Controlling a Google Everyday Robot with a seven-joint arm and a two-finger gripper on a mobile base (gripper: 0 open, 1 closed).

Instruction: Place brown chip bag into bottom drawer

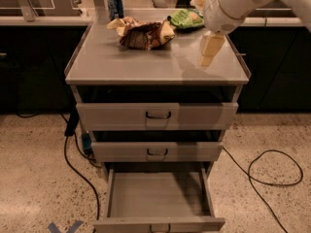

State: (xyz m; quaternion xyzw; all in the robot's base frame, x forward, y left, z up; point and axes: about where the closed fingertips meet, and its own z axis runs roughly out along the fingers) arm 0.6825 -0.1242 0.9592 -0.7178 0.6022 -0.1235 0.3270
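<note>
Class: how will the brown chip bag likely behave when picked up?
The bag is crumpled, so probably floppy and crushable. Being a snack bag, it is likely light for its size. Lying flat, it should not roll. The gripper hovers to its right, above the cabinet top.

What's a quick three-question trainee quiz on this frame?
1. True or false: the brown chip bag already lies in the bottom drawer.
2. Which drawer is pulled out farthest? A top, B middle, C bottom.
3. Fill in: the gripper hovers over the ____ side of the cabinet top, as the camera sees it.

Key: 1 false, it lies on the cabinet top near the green chip bag. 2 C. 3 right, apart from the brown chip bag.
</note>
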